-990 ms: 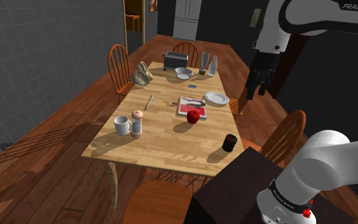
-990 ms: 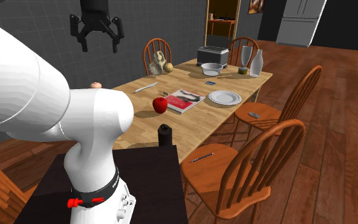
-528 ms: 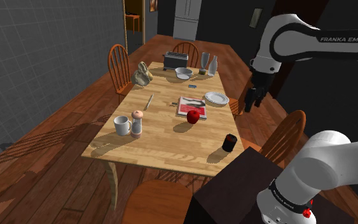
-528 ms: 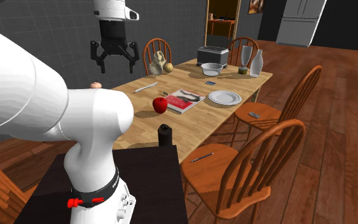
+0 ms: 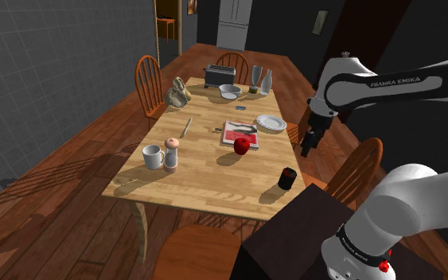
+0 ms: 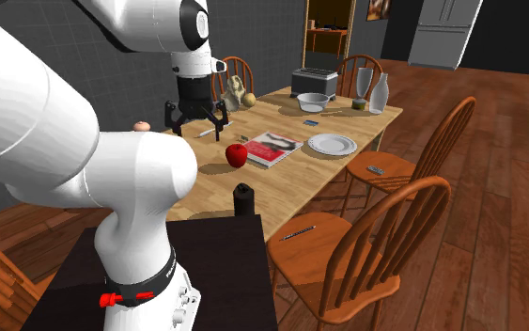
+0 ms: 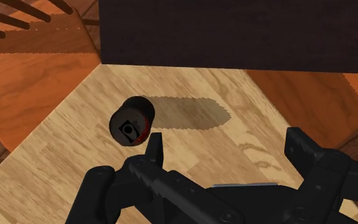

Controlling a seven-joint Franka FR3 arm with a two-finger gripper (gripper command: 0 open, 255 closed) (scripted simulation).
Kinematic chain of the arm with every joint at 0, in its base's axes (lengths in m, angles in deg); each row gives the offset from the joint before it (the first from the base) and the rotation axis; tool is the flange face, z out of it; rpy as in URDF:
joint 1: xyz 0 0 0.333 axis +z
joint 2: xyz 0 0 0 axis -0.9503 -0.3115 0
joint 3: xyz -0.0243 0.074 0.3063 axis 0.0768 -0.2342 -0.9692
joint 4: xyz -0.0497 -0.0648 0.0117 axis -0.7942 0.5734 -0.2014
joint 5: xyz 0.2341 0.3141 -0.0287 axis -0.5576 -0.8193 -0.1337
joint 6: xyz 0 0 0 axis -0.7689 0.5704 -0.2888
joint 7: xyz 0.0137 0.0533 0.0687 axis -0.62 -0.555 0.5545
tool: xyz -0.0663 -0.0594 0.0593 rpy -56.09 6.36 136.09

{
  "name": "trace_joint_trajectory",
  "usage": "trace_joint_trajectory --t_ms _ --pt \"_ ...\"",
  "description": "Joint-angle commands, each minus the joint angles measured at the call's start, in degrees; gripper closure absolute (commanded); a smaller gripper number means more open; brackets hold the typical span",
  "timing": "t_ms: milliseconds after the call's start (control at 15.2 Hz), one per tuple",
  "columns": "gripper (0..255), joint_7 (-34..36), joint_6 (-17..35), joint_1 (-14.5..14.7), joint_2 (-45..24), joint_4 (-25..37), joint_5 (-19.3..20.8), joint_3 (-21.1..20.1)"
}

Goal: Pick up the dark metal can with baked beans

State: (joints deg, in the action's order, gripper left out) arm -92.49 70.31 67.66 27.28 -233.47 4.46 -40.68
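1. Spread jaws: the all-black two-finger gripper (image 5: 308, 141) (image 6: 196, 127) (image 7: 225, 149) has its fingers standing apart, with bare tabletop between them and nothing clasped.
2. Under it runs the long, light wooden table (image 5: 198, 171) (image 6: 286, 179) (image 7: 75, 159).
3. A dark box stand (image 5: 294, 231) (image 6: 168, 273) (image 7: 234, 32) sits against the table's near end.
4. One brown wooden spindle-back chair (image 5: 359, 169) (image 6: 384, 244) stands near the stand, on the shoulder view's right.
5. Far down the table is a silver toaster (image 5: 215, 76) (image 6: 314, 83).
6. A round white plate (image 5: 270, 122) (image 6: 332, 144) lies by the table's edge on the shoulder view's right.
7. The dark cylindrical can (image 5: 287, 178) (image 6: 243, 198) (image 7: 131, 121) stands upright at the table's near corner, just beside the stand. In the wrist view its top sits just past one fingertip, outside the gap and untouched.
8. A red apple (image 5: 243, 145) (image 6: 237, 155) rests mid-table, farther off than the can.
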Motion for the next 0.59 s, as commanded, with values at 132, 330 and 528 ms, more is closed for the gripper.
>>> trace_joint_trajectory --t_ms 132,330,528 --pt "0 -4.6 10.7 -1.1 -6.5 -2.8 3.1 4.2" --pt "0 -8.0 19.3 -1.3 -13.3 -3.6 4.5 7.5" --pt "0 -12.0 28.0 -0.6 -21.4 -3.3 4.5 11.0"
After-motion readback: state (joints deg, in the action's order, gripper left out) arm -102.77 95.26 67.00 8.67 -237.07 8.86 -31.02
